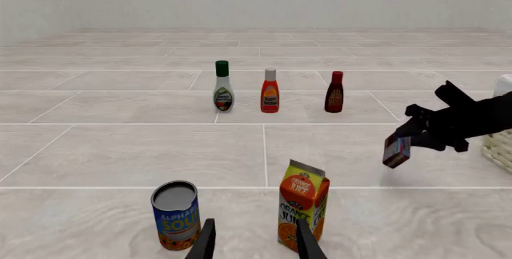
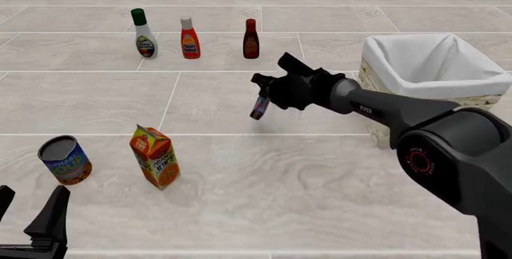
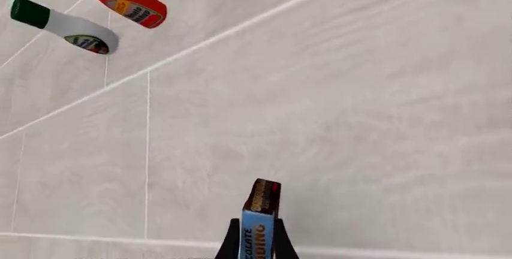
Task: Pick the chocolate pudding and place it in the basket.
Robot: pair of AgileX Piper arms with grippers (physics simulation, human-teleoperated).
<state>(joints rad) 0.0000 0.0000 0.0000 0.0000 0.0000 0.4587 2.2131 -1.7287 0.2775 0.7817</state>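
The chocolate pudding [image 2: 259, 107] is a small blue box with a brown end, held above the floor in my right gripper [image 2: 262, 98], which is shut on it. It hangs left of the basket [image 2: 376, 61], a large wicker one with a white liner. In the right wrist view the pudding [image 3: 261, 214] stands out beyond the gripper [image 3: 257, 244]. The left wrist view shows the pudding [image 1: 396, 152], tilted in the right gripper [image 1: 409, 141], with the basket [image 1: 500, 145] at the picture's edge. At the near left my left gripper [image 2: 28, 206] is open and holds nothing [image 1: 256, 242].
An orange juice carton [image 2: 155, 157] and a soup can [image 2: 66, 160] stand near the left gripper. Three bottles line up at the back: a white one with a green cap [image 2: 144, 35], a red one [image 2: 189, 39] and a dark brown one [image 2: 251, 40].
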